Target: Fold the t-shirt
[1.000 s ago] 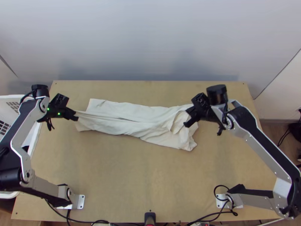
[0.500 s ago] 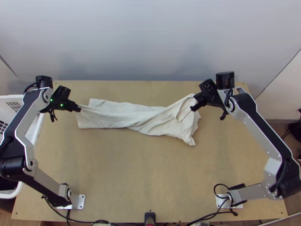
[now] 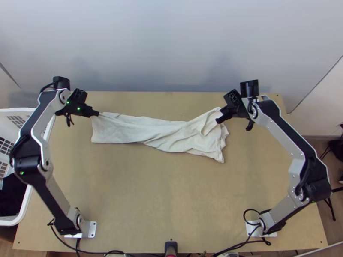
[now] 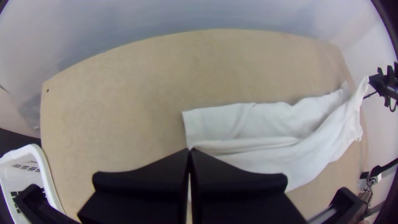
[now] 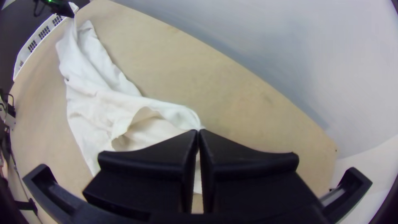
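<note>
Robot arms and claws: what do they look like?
Left arm and right arm: silver-grey links, black joints, black cables at the bases. Left claw and right claw: two wide, flat black fingers each. Small green lights on the left arm.

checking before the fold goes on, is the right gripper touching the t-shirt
Touching. The right wrist view shows the right gripper shut on part of the t-shirt, with cloth running into its fingertips.
</note>
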### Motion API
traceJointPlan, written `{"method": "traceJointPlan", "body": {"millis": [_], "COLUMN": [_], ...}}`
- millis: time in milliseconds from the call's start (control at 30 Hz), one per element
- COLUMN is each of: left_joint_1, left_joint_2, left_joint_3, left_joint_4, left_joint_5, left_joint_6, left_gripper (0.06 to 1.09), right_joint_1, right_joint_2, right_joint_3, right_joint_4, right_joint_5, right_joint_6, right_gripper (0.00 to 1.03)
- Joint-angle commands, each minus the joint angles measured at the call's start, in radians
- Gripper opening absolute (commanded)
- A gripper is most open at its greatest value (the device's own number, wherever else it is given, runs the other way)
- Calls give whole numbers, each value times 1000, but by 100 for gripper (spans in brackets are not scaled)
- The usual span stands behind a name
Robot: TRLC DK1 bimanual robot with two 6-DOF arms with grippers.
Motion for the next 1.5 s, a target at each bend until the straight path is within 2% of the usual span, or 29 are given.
{"method": "traceJointPlan", "body": {"millis": [0, 367, 533, 567, 700, 733, 767, 833, 867, 1067, 1267, 1333, 1467], "left_joint_1": [-4, -6, -6, -6, -6, -6, -4, -2, 1, 34, 111, 142, 169], "left_joint_2": [151, 214, 222, 223, 219, 208, 196, 171, 154, 53, -48, -50, -37], "left_joint_3": [116, 142, 151, 156, 168, 168, 168, 171, 172, 169, 63, 33, -21], "left_joint_4": [-20, -21, -29, -37, -72, -81, -83, -86, -89, -169, -202, -205, -209], "left_joint_5": [0, 0, 0, 0, 0, 2, 2, 4, 7, 74, 235, 293, 335], "left_joint_6": [-49, -61, -65, -65, -68, -66, -69, -80, -81, -98, -98, -95, -77], "left_gripper": [10, 10, 12, 22, 94, 102, 102, 102, 102, 102, 102, 102, 102], "right_joint_1": [17, 91, 131, 140, 171, 174, 174, 171, 167, 166, 200, 204, 201], "right_joint_2": [14, -172, -241, -249, -252, -255, -264, -285, -289, -368, -453, -479, -508], "right_joint_3": [-68, -279, -372, -389, -426, -420, -409, -380, -358, -303, -314, -311, -280], "right_joint_4": [38, 8, -55, -55, -89, -89, -89, -89, -89, -94, -131, -131, -123], "right_joint_5": [1, 6, 7, 7, 6, 6, 6, 6, 6, 6, 4, 4, 4], "right_joint_6": [-4, -2, -19, -19, -44, -41, -36, -2, 13, 71, 151, 187, 282], "right_gripper": [3, 3, 3, 3, 4, 9, 25, 82, 101, 100, 100, 100, 100]}}
